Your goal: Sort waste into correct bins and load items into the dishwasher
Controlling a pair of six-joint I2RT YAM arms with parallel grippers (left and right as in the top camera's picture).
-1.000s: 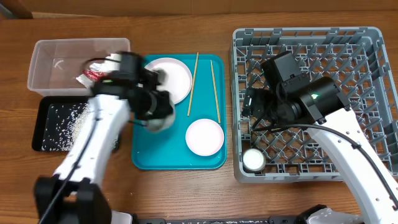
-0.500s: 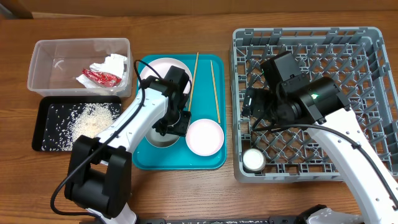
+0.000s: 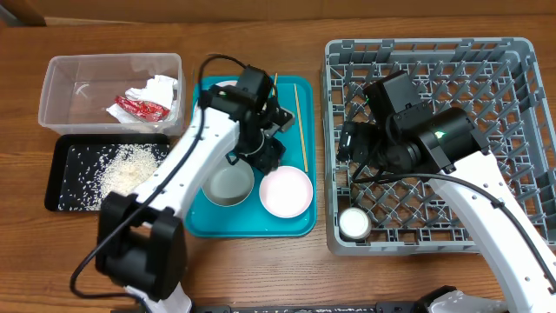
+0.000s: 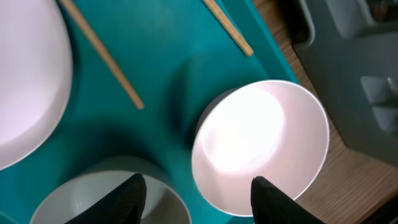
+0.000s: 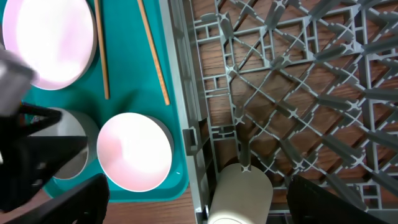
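Waste: the crumpled red wrapper (image 3: 139, 108) and the white napkin (image 3: 159, 89) lie touching each other inside the clear tub (image 3: 61, 87). The rice (image 3: 122, 169) is heaped and scattered in the black tray (image 3: 56, 198), which sits just beside the tub on its robot side.

Dishes: the white plate (image 5: 53, 40), the grey-green bowl (image 3: 228, 184), the white bowl (image 3: 286, 191) and two chopsticks (image 5: 152, 53) all rest on the teal tray (image 3: 248, 228). The two bowls stand side by side, upright and empty. The plate is at the tray's far end (in the overhead view the left arm covers most of it). The chopsticks lie roughly parallel between the plate and the tray's rack-side edge. The small white cup (image 3: 354, 223) is in the dish rack (image 3: 521, 52), in the corner nearest the teal tray and the robot.

Grippers: the left gripper (image 4: 199, 196) hangs above the teal tray over the gap between the two bowls; its jaws are apart and hold nothing. The right gripper (image 5: 196, 200) hangs over the rack's tray-side portion, jaws spread wide and empty, with the cup below them.

Tub, trays and rack all stand on the wooden tabletop (image 3: 278, 269).
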